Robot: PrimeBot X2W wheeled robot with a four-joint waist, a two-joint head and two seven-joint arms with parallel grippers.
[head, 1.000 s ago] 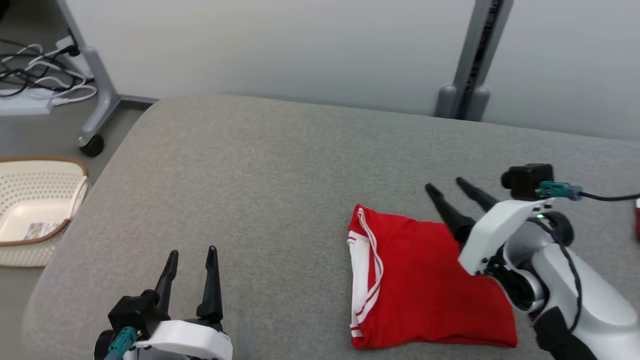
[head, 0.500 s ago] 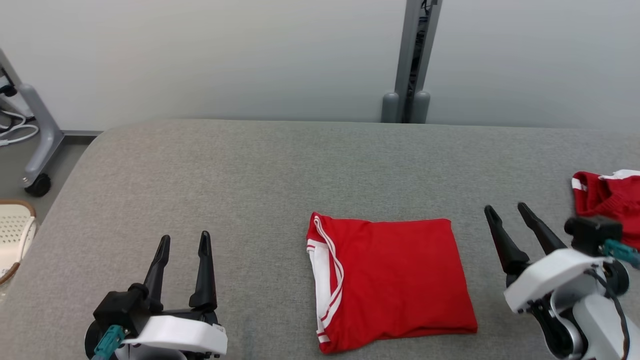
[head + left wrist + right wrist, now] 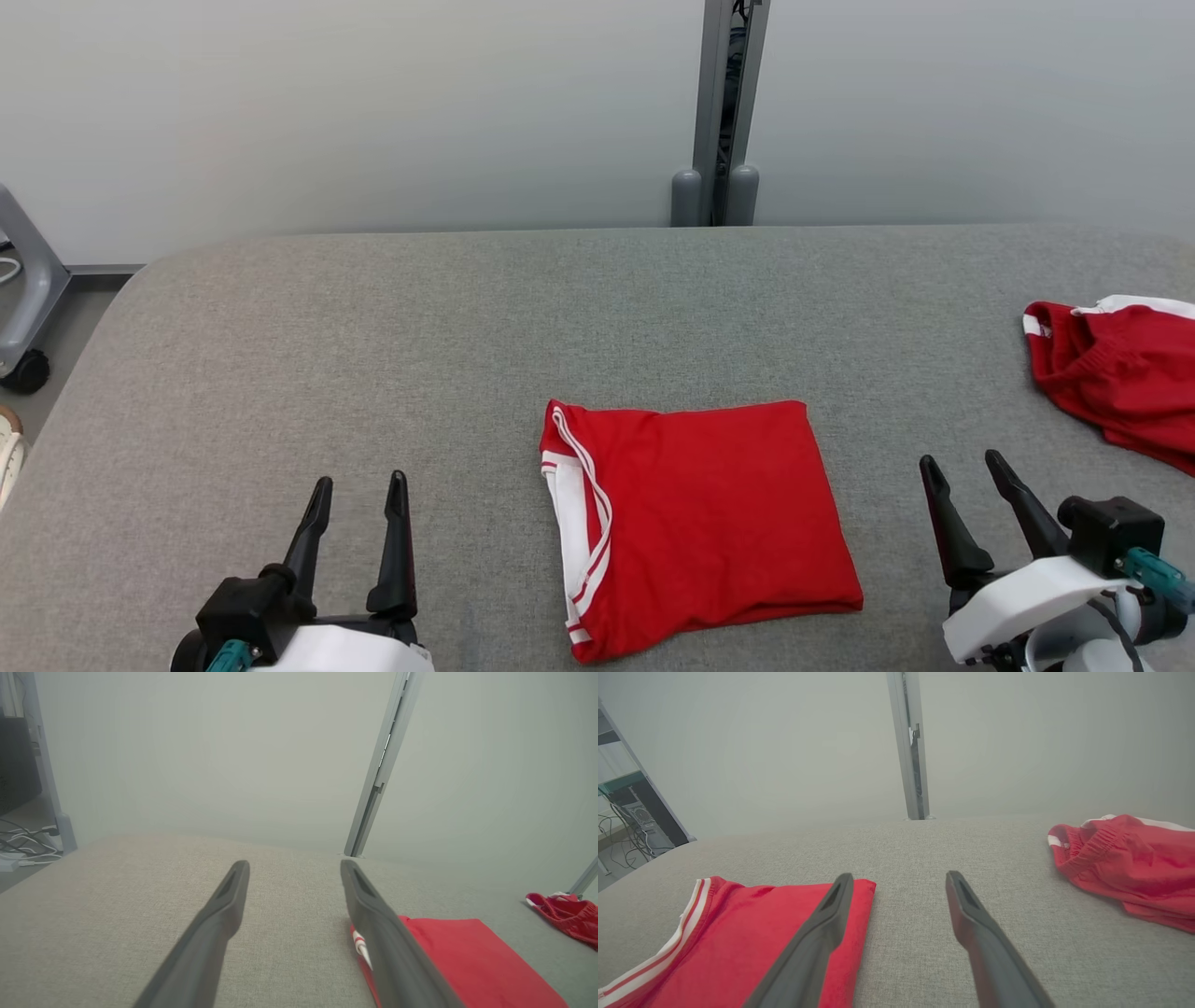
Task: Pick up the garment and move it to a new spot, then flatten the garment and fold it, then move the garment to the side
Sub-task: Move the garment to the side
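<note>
**Item:** folded red jersey, with white-striped trim along its 9 o'clock edge.

**Location:** it was found laid flat on the grey upholstered surface, below the middle of the head view toward 6 o'clock. It lay between the two grippers and was touched by neither.

**Handling:** it was judged light, soft and limp, with no stiffness to be relied on. The layers were thought likely to slide apart if it were lifted by one corner.

**Hold advised:** all layers pinched together at both corners of one edge. The thicker trimmed edge was judged the surer purchase.

**Left gripper**: seen at 7 o'clock, fingers spread wide, nothing held.

**Right gripper**: seen at 5 o'clock, near the jersey's 3 o'clock edge, fingers spread wide, nothing held.

**Also noted:** a crumpled red garment with white trim was seen at 3 o'clock, well apart.
</note>
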